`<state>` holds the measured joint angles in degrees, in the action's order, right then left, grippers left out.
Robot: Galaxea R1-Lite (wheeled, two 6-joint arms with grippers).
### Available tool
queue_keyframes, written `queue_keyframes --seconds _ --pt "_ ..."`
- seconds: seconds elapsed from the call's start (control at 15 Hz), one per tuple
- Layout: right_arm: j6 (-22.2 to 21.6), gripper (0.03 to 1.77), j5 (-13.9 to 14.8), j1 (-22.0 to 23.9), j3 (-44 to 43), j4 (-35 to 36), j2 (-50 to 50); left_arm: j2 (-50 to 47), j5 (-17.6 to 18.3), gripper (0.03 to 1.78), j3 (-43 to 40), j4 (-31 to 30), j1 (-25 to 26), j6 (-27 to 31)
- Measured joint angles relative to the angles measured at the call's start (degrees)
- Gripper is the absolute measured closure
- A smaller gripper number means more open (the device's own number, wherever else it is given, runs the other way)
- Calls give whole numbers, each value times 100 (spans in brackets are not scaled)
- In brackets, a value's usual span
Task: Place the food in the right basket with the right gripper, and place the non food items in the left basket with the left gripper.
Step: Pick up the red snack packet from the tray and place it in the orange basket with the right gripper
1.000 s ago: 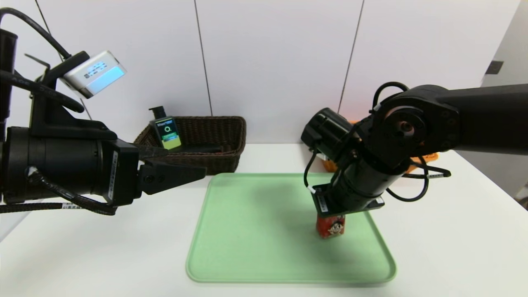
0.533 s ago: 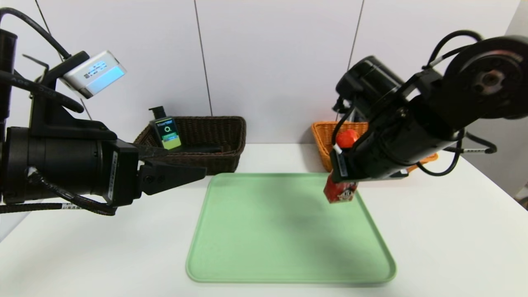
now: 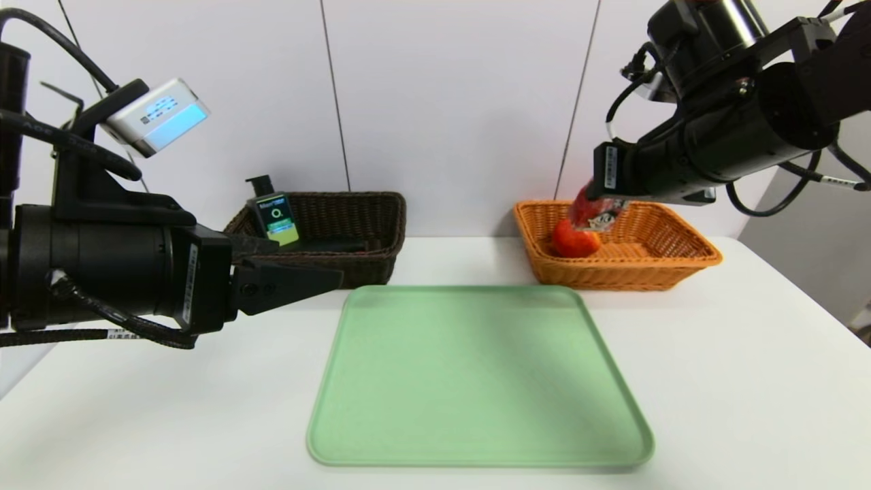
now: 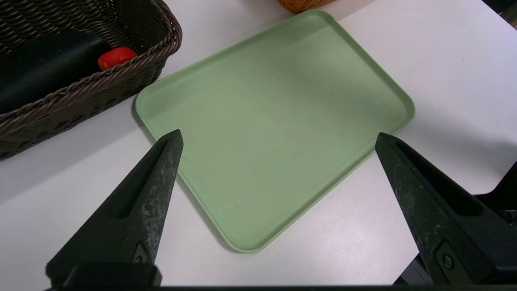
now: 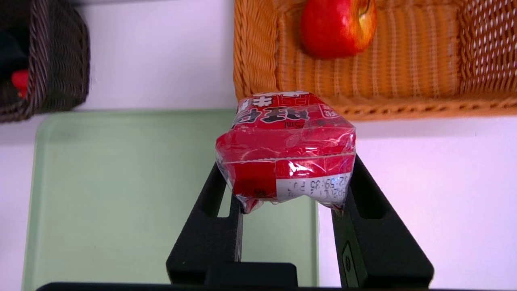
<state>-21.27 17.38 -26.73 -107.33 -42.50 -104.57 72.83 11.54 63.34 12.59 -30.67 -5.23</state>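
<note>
While the small red drink carton in its clear, shiny wrapping (image 5: 286, 149) is in the air, the black right gripper (image 5: 284, 182) is closed upon it, with one finger pressing each side. The carton is tilted. On its surface one can see white and dark printed characters, a pale band with small dark printing, and, in the head view, a cartoon face. The wrapping is wrinkled and it catches the light. In the head view the carton appears at the rectangular orange-tan wicker basket (image 3: 612, 275), overlapping the round red apple with yellow parts (image 5: 337, 26). This apple lies inside the basket and its stem is visible.

The rectangular dark brown wicker basket (image 3: 395, 238) contains the dark pump bottle with a green label (image 3: 275, 218), which leans, a long black soft pouch (image 4: 48, 68), and a small red rubber duck (image 4: 116, 57), of which only a part is seen, near the end of the pouch. The black left gripper (image 4: 278, 137) is parked near this dark basket, wide open and holding nothing. Between the arms, on the white table (image 3: 735, 381), lies the flat light green tray (image 3: 476, 381).
</note>
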Motion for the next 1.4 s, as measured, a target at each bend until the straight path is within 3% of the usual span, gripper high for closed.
queue_keyframes --seconds 0.6,1.07,1.4 --pt "154 119 9 907 -52 1337 -1018 -12 -20 12 -262 -22 2 -15" --pt "284 119 -20 1844 -69 1642 -1365 -9 -17 12 -406 -124 11 -24" --pt "347 119 -44 1991 -52 1640 -1547 -1 -17 12 -414 -129 9 -17"
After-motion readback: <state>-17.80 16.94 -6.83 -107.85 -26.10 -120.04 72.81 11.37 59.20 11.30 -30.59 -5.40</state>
